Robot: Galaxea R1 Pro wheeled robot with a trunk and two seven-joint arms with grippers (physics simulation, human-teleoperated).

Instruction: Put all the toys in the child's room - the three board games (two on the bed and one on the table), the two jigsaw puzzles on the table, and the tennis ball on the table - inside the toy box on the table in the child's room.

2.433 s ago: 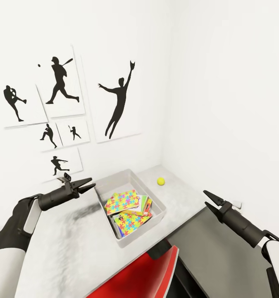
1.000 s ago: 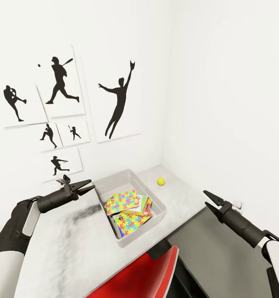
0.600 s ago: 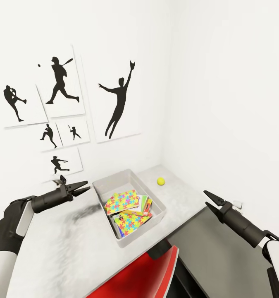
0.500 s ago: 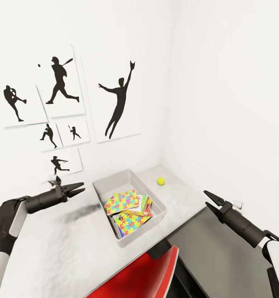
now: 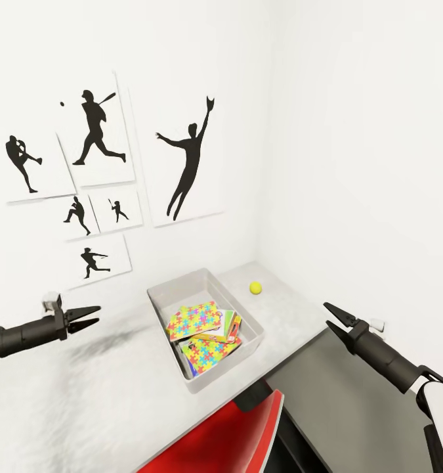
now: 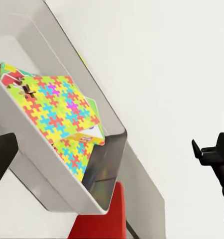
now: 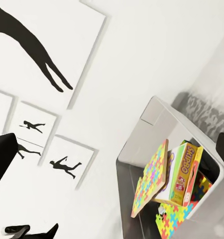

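The grey toy box [image 5: 247,345] stands on the pale table [image 5: 116,394] and holds a bright jigsaw puzzle [image 5: 193,318], a second puzzle [image 5: 211,348] and board games [image 5: 233,326] lying at a slight tilt. The yellow tennis ball [image 5: 255,287] lies on the table just behind the box's right corner, near the wall. My left gripper [image 5: 98,314] hovers open and empty well left of the box. My right gripper [image 5: 325,313] hangs open and empty off the table's right edge, in front of the ball. The wrist views show the box's puzzle [image 6: 57,99] and a board game [image 7: 184,174].
A red chair [image 5: 228,433] sits tucked against the table's front edge below the box. A lower dark grey surface [image 5: 326,394] lies to the right. Silhouette posters [image 5: 188,157] hang on the wall behind the table, and a white wall closes the right side.
My left arm has drawn back to the left, away from the toy box's rim, still open. The right arm, box and ball have not moved.
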